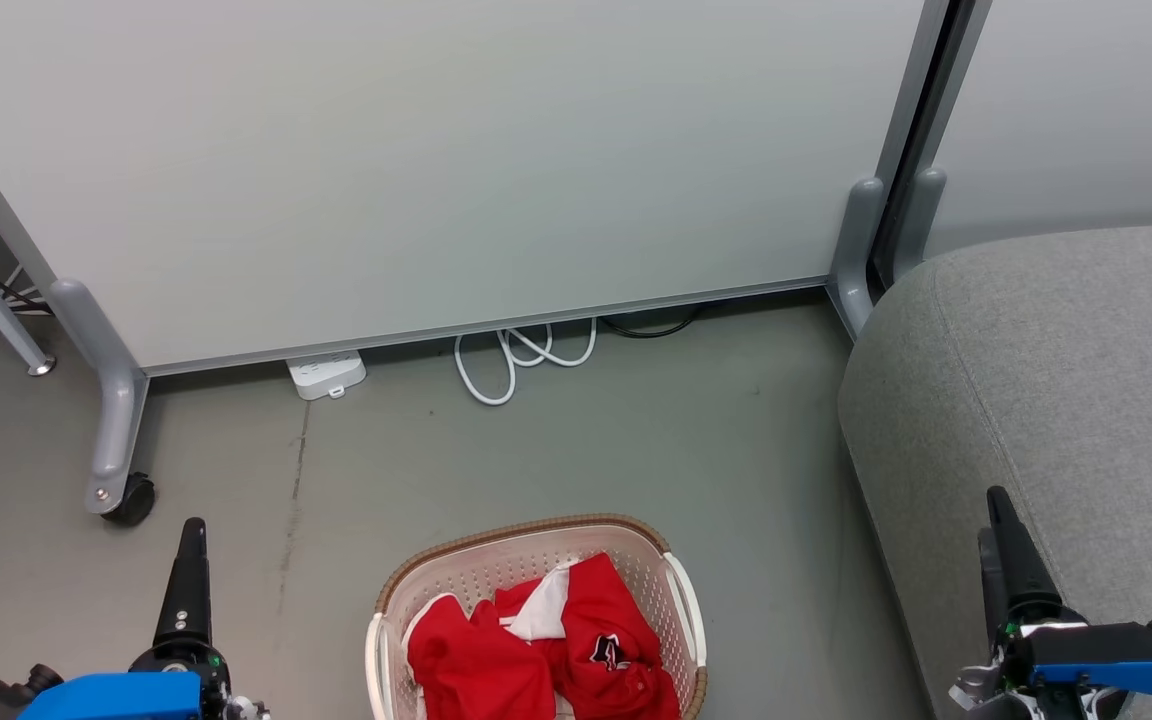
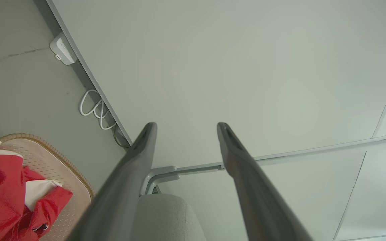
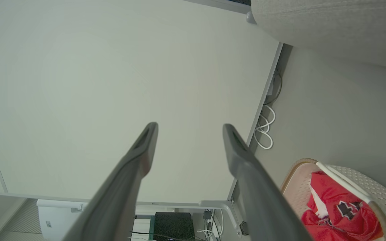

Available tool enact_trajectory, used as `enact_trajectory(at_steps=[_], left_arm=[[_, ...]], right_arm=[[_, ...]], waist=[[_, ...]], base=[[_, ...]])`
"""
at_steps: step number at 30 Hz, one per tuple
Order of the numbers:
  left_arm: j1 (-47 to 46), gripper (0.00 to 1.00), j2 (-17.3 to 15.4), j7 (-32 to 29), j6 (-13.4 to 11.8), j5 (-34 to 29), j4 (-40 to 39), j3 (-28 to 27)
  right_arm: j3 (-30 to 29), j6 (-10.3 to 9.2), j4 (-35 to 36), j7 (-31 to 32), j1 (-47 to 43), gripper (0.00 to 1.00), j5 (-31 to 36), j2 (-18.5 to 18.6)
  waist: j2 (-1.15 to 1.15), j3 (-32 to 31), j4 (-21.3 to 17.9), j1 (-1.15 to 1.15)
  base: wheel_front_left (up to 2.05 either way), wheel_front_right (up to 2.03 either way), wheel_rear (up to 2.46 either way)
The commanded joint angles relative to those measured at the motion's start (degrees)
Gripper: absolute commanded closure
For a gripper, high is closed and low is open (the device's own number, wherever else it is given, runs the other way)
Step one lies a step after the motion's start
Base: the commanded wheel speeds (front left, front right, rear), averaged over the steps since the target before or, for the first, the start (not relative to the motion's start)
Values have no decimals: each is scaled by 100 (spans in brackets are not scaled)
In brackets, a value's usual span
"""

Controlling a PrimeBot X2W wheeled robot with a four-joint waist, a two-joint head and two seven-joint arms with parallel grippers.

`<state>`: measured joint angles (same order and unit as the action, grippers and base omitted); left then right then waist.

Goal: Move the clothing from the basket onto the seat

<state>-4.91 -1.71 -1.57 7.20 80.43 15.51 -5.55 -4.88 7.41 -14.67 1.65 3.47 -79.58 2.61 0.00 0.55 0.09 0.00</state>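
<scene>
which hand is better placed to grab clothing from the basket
Probably left: the left hand sits closer to the basket of clothing; the right hand is farther off, by the seat.

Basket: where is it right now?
Head view, bottom centre: the basket stands on the floor, left of the seat, holding the clothing, with the white cable coil beyond it.

The clothing [image 1: 546, 650] was bright red with white panels and a small black-and-white emblem. The basket [image 1: 496, 565] was cream-white, dotted all over with small holes, under a brown woven rim. The seat [image 1: 1066, 380] was plain grey fabric with stitched seams. The floor [image 1: 636, 440] was dull grey-green, and the power strip [image 1: 326, 375] was white.
</scene>
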Motion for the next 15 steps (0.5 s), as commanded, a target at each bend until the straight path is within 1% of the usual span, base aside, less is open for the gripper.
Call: enact_trajectory(at_steps=[1, 4, 5, 6, 8, 10, 11, 14, 15], left_arm=[[-223, 0, -64, 71, 9, -299, -145, 9], [-252, 0, -68, 144, -15, -652, -202, 53], [-252, 0, -68, 144, -15, -652, -202, 53], [-281, 0, -75, 281, -76, -1299, -304, 180], [-281, 0, -75, 281, -76, -1299, -304, 180], [-285, 0, -78, 325, -89, -1542, -317, 228], [-293, 0, -84, 473, -155, -2361, -351, 382], [-293, 0, -84, 473, -155, -2361, -351, 382], [-299, 0, -86, 511, -170, -2583, -347, 430]], right_arm=[[43, 8, 142, -73, 189, 0, 286, 17], [97, 8, 186, -146, 206, 0, 640, 18], [97, 8, 186, -146, 206, 0, 640, 18], [228, 8, 266, -285, 227, 0, 1371, 20], [228, 8, 266, -285, 227, 0, 1371, 20], [272, 8, 275, -330, 228, 0, 1615, 20], [385, 9, 303, -476, 227, 0, 2363, 22], [385, 9, 303, -476, 227, 0, 2363, 22], [423, 9, 312, -516, 229, 0, 2559, 23]], waist=[[0, 6, 2, 0], [0, 16, 6, 0], [0, 16, 6, 0], [0, 24, 10, 0], [0, 24, 10, 0], [0, 23, 10, 0], [0, 17, 14, 0], [0, 17, 14, 0], [0, 17, 16, 0]], base=[[0, 0, 0], [0, 0, 0], [0, 0, 0], [0, 0, 0], [0, 0, 0], [0, 0, 0], [0, 0, 0], [0, 0, 0], [0, 0, 0]])
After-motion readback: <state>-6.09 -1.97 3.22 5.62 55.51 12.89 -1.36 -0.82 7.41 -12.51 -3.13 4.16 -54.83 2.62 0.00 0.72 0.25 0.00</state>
